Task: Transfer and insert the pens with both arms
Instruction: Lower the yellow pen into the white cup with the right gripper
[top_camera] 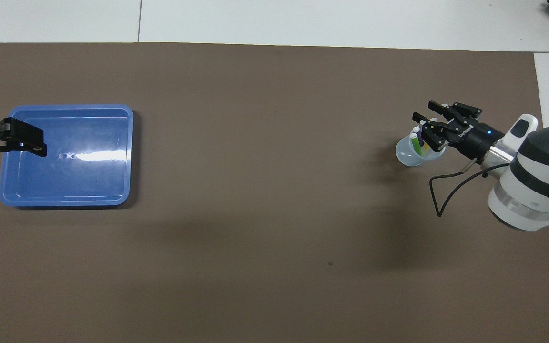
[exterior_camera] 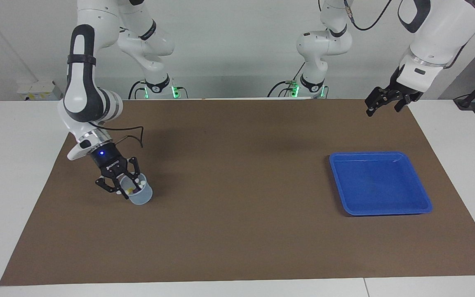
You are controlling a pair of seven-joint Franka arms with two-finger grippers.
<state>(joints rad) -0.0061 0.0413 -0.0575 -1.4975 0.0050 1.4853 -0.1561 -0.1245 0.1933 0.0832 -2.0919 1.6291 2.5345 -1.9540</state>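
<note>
A small translucent cup stands on the brown mat toward the right arm's end of the table. The pens stand in it: a green one, a purple one and a yellow one, pale caps upward. My right gripper is tilted down right at the cup's mouth, its fingers apart around the pen tops and shut on none of them. My left gripper waits open and holds nothing, raised high above the mat by the tray at the left arm's end.
A shallow blue tray lies on the mat toward the left arm's end. The brown mat covers most of the white table. A black cable loops from the right wrist.
</note>
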